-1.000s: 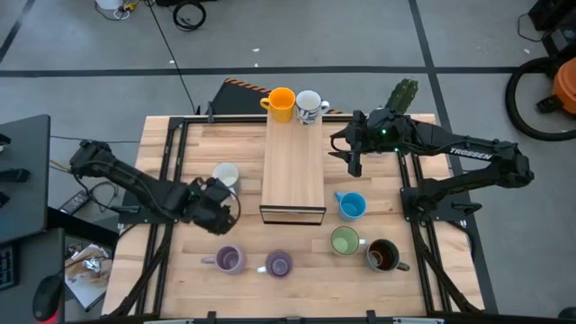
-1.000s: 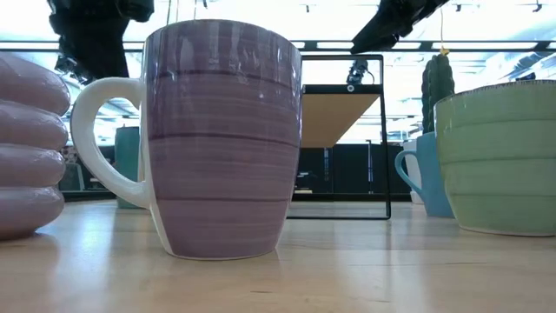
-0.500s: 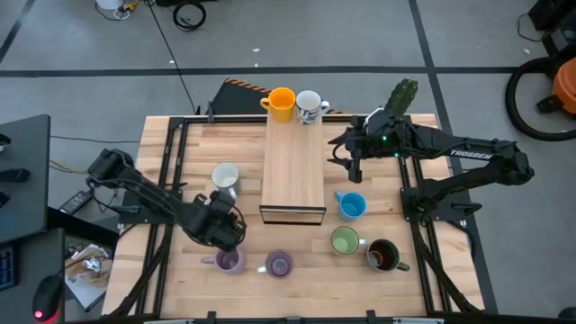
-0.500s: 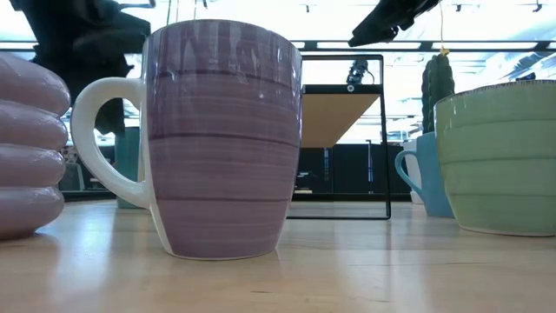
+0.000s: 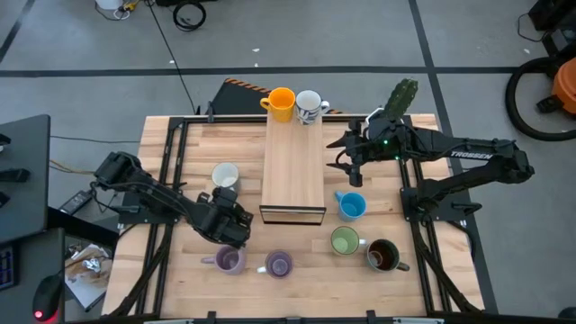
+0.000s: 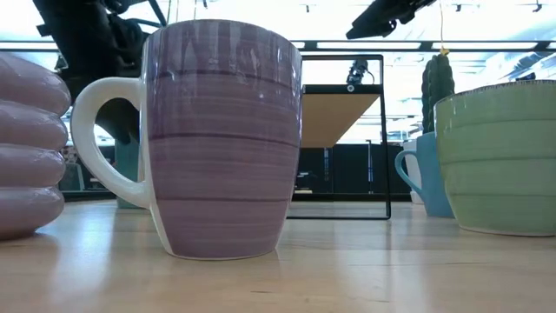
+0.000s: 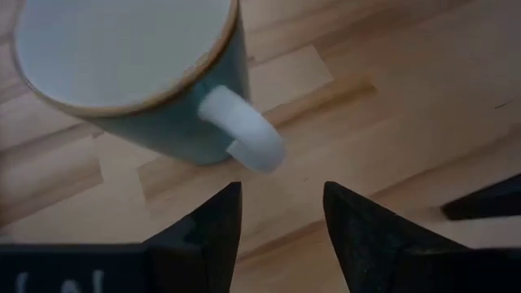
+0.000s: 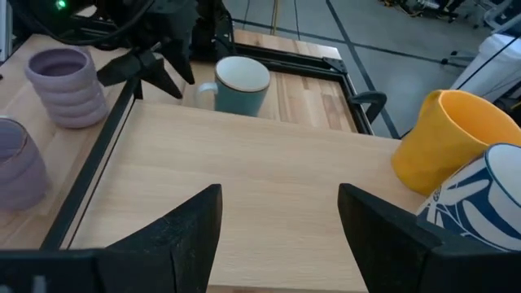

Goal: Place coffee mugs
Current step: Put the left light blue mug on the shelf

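Note:
A teal mug with a white inside and a white handle (image 7: 244,138) stands on the table left of the wooden shelf (image 5: 292,175). My left gripper (image 7: 281,195) is open just short of that handle, tilted down at it and touching nothing. It sits between the teal mug (image 5: 225,175) and a ribbed purple mug (image 5: 228,260). The orange mug (image 5: 281,103) and the patterned white mug (image 5: 310,106) stand on the shelf's far end. My right gripper (image 8: 277,212) hangs open high just right of the shelf.
A second purple mug (image 5: 278,264) stands near the middle of the near edge, and a green mug (image 5: 344,240), a dark brown mug (image 5: 382,256) and a blue mug (image 5: 351,205) stand along the near right. A cactus pot (image 5: 402,94) is at the far right. Black frame rails (image 5: 171,153) run along both table sides.
My left gripper has come down toward the table and moved toward the near edge and a little right, rolling its wrist, and now stands by the teal mug's handle. My right gripper has edged slightly toward the near edge. No mug has moved.

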Robot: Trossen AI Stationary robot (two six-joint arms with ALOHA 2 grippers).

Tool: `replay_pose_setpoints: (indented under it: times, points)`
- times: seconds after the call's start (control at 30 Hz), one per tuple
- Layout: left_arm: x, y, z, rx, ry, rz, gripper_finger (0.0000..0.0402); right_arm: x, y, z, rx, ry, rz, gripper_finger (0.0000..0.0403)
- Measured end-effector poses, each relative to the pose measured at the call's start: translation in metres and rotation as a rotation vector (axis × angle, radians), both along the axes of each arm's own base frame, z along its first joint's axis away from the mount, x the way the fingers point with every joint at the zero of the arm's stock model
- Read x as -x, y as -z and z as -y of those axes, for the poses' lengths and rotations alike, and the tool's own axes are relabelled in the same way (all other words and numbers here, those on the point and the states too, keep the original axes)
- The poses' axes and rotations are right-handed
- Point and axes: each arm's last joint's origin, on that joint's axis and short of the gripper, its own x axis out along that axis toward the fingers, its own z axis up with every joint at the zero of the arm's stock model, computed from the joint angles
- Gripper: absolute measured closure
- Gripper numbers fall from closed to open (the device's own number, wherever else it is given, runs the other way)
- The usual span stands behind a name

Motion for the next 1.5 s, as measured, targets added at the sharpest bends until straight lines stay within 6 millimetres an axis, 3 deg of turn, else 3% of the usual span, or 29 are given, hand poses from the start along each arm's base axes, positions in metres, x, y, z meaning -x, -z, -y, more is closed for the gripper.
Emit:
replay_pose_setpoints:
  times: [0.4, 0.8, 1.5]
  points:
    - [-0.015, 0.02, -0.014, -0.051, -0.03, -0.068, 0.0206, 0.0, 0.0, -0.001, 0.0, -0.004, 0.0, 0.0152]
    - [-0.018, 0.02, -0.017, -0.068, -0.028, -0.051, 0.0214, 0.0, 0.0, -0.003, -0.004, -0.017, -0.001, 0.0152]
    - [-0.021, 0.021, -0.027, -0.016, -0.008, -0.127, 0.0342, -0.001, 0.001, -0.012, -0.011, -0.049, -0.007, 0.0152]
